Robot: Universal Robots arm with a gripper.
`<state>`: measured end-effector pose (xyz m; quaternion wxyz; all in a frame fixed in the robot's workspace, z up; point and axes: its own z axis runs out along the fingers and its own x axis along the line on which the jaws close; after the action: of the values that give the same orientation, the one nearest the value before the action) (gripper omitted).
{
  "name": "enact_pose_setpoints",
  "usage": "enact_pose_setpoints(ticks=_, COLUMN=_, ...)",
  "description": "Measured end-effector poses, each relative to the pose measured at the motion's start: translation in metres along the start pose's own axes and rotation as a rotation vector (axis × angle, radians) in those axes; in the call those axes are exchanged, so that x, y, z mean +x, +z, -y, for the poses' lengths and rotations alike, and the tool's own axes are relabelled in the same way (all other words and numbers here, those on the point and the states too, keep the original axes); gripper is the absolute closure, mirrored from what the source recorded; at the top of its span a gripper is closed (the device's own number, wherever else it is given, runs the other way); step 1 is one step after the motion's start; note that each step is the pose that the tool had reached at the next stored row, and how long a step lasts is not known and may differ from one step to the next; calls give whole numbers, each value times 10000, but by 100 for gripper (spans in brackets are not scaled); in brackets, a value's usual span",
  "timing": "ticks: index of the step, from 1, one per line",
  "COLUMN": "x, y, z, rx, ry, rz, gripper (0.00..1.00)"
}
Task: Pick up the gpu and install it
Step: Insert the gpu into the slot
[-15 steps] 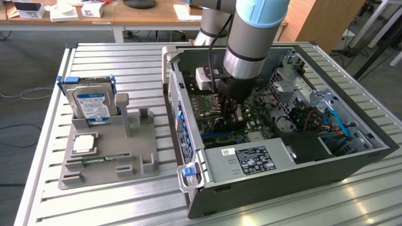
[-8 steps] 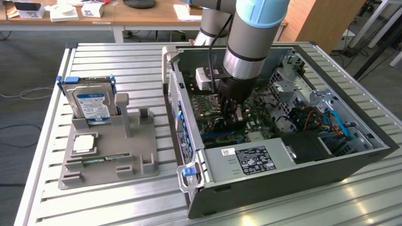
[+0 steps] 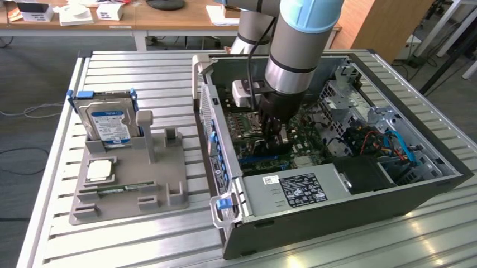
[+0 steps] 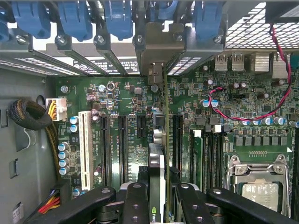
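In the exterior view my gripper (image 3: 273,133) reaches down into the open computer case (image 3: 328,212), just above the motherboard (image 3: 298,148). It is shut on the gpu (image 4: 157,161), which the wrist view shows edge-on, standing upright between the black fingers (image 4: 136,201). The card runs along the expansion slots (image 4: 122,144), and its silver end bracket (image 4: 156,44) meets the rear slot openings under the blue latches (image 4: 117,18). I cannot tell whether its lower edge sits in a slot. In the exterior view the card is a dark shape (image 3: 262,146) under the gripper.
A grey fixture (image 3: 167,192) at the exterior view's left holds the silver hard drive (image 3: 110,121), a processor (image 3: 100,169) and a green memory stick (image 3: 118,190). Inside the case are the power supply (image 3: 298,190), a white slot (image 4: 85,149), the processor socket (image 4: 257,184) and a red-black wire (image 4: 254,115).
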<state>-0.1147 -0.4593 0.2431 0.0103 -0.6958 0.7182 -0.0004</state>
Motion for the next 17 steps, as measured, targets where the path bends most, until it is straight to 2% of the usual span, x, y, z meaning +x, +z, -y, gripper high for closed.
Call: enact_pose_setpoints(ticks=17, x=0, y=12, z=0, rx=0, ry=-1, rz=0, gripper=73)
